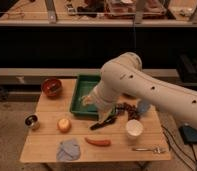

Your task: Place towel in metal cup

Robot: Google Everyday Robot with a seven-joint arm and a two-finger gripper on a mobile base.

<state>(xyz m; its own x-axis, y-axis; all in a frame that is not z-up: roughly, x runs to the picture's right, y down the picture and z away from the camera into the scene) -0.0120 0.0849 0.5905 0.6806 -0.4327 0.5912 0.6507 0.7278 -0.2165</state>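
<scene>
The towel (69,149) is a crumpled grey-blue cloth lying near the front edge of the wooden table (42,145). The metal cup (32,121) stands upright at the table's left edge, apart from the towel. My white arm reaches in from the right across the table. My gripper (88,100) hangs over the front of the green tray (85,86), well behind and to the right of the towel. Nothing shows in the gripper.
A red bowl (52,87) sits at the back left. An orange fruit (64,124), a red-orange carrot-like piece (98,142), a black utensil (103,122), a white cup (134,128), a fork (149,149) and a blue object (143,106) lie on the table. A dark device (192,134) sits on the floor to the right.
</scene>
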